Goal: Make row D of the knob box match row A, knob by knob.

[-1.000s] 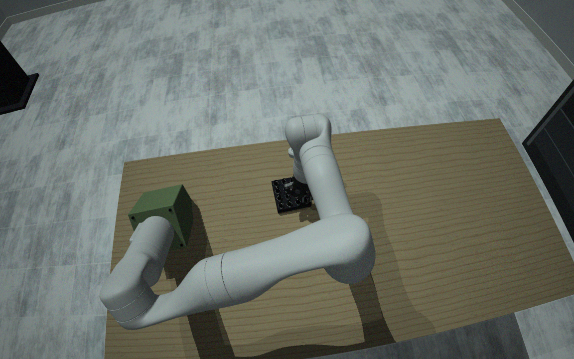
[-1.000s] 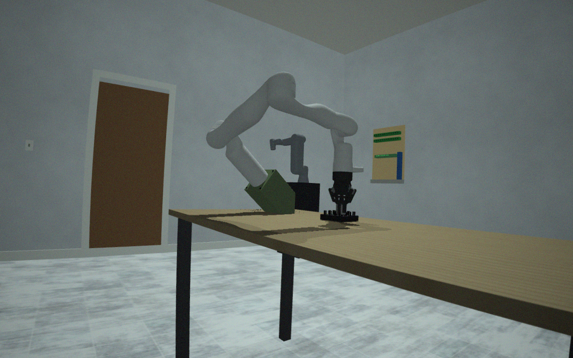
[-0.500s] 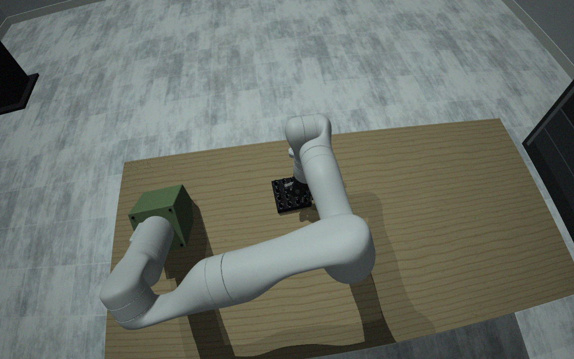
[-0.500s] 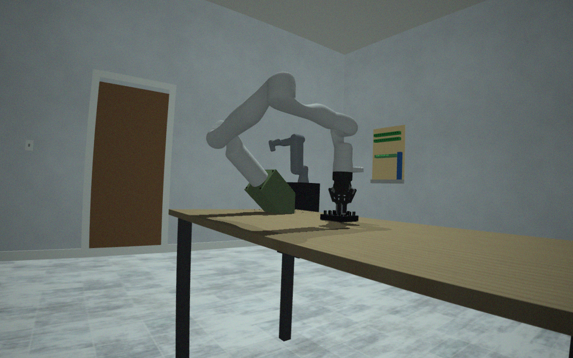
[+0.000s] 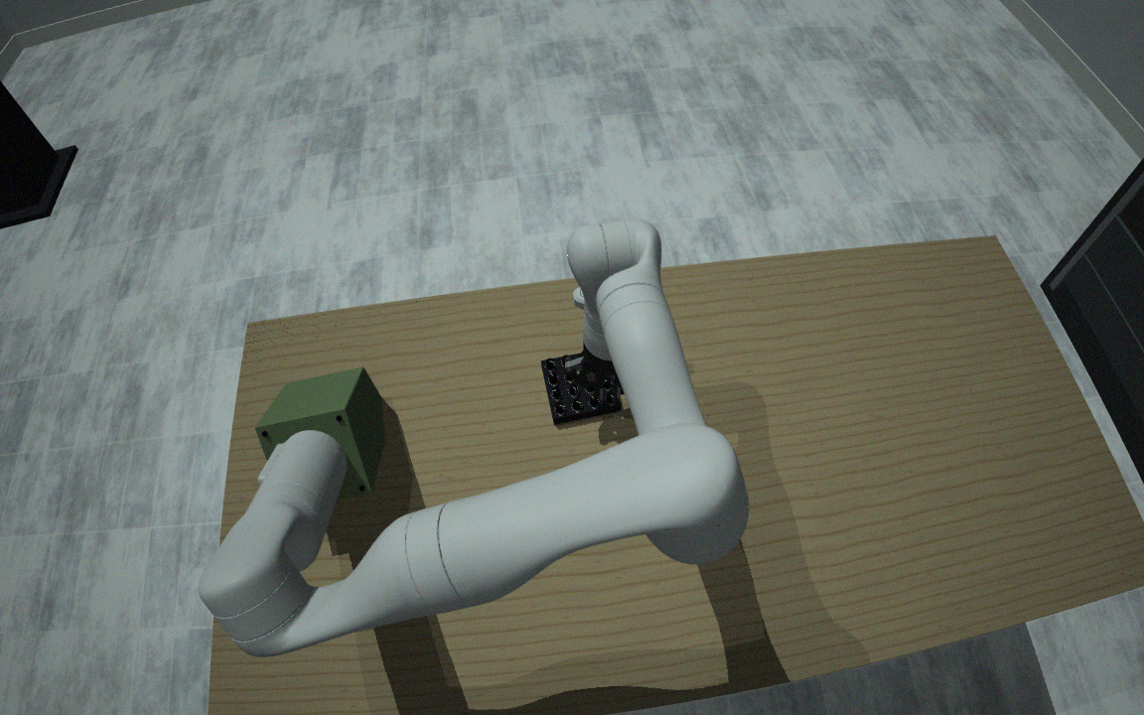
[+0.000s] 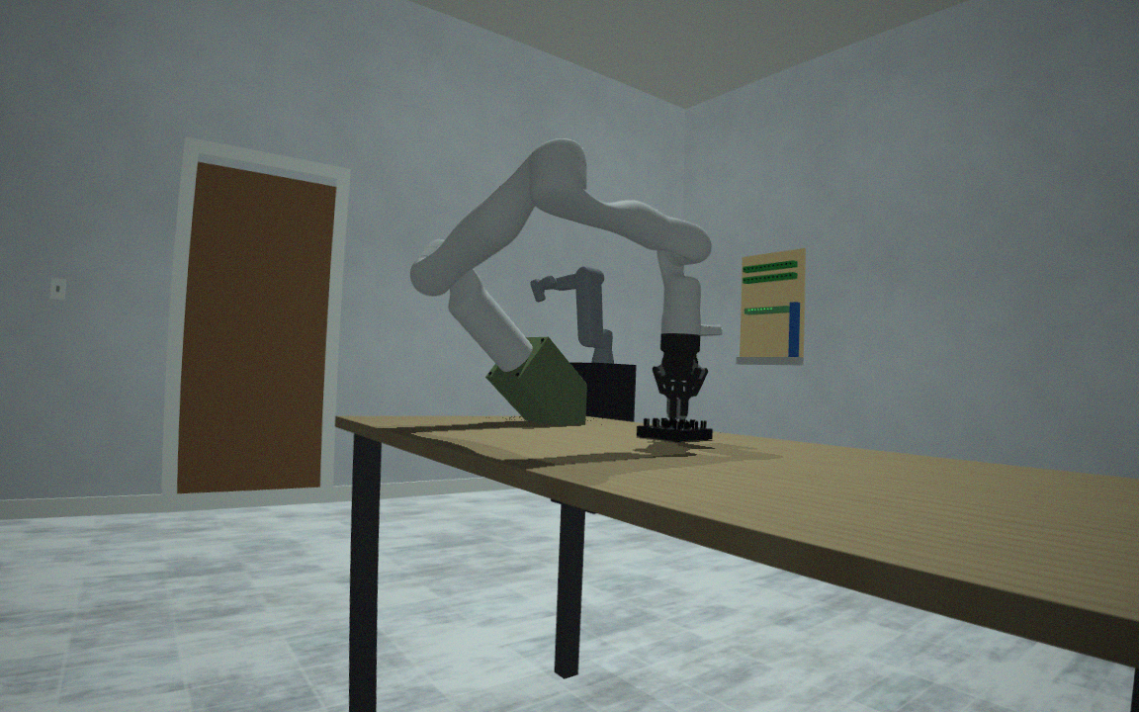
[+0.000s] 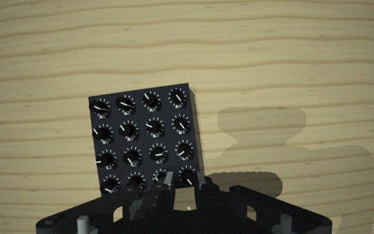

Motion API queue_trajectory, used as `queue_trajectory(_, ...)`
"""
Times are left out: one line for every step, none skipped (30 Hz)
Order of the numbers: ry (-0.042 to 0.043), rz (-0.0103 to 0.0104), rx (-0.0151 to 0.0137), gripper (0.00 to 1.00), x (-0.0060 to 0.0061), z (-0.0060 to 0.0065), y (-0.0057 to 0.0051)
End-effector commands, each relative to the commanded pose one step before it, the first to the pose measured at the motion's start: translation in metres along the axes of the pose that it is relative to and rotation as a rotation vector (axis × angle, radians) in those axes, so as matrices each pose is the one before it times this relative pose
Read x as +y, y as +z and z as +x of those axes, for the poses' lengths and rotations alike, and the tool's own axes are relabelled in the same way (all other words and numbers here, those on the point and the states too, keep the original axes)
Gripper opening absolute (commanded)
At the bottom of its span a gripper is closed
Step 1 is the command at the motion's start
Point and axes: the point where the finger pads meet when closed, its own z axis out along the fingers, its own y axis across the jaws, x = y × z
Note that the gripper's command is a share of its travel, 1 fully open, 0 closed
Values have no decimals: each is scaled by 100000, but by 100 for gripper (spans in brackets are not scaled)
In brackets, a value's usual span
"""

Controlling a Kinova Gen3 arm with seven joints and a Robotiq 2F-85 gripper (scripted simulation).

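Observation:
The black knob box (image 5: 585,414) (image 6: 675,434) (image 7: 165,112) stands on the table, slightly turned in the wrist view, with row A at the top and row D lowest. My gripper (image 6: 676,416) (image 7: 184,182) is slightly open, its fingertips either side of knob D4 (image 7: 186,176) with narrow gaps. D4's line points lower right, much like that of A4 (image 7: 177,96). A1 (image 7: 100,107) and A2 (image 7: 125,103) point right and slightly down; A3 (image 7: 150,100) points upper left. D1 (image 7: 110,186) shows its line low; D2 (image 7: 136,181) and D3 (image 7: 161,175) are partly hidden, their directions unclear.
Rows B and C lie between rows A and D, their knobs close together. The green arm mount (image 5: 314,397) (image 6: 547,390) stands on the wooden table (image 5: 896,382) (image 6: 865,495). My forearm passes over the table beside the box. The socket is out of sight.

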Motion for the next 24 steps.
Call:
queue_trajectory(135,-857,388,19,277,89,-561)
queue_trajectory(1,0,0,19,1,0,-296)
queue_trajectory(0,0,0,19,0,0,-288)
queue_trajectory(0,0,0,19,0,0,-273)
queue_trajectory(0,0,0,19,0,0,-250)
queue_trajectory(0,0,0,19,0,0,-221)
queue_trajectory(0,0,0,19,0,0,-188)
queue_trajectory(1,0,0,19,0,0,-151)
queue_trajectory(0,0,0,19,0,0,-112)
queue_trajectory(0,0,0,19,0,0,-75)
queue_trajectory(0,0,0,19,0,0,-42)
queue_trajectory(0,0,0,19,0,0,-17)
queue_trajectory(0,0,0,19,0,0,-3)
queue_trajectory(0,0,0,19,0,0,0)
queue_trajectory(0,0,0,19,0,0,0)
queue_trajectory(0,0,0,19,0,0,0)
queue_trajectory(0,0,0,19,0,0,0)
queue_trajectory(0,0,0,19,0,0,0)
queue_trajectory(0,0,0,19,0,0,0)
queue_trajectory(0,0,0,19,0,0,0)
queue_trajectory(0,0,0,19,0,0,0)
queue_trajectory(0,0,0,19,0,0,0)
queue_trajectory(0,0,0,19,0,0,0)
queue_trajectory(0,0,0,19,0,0,0)
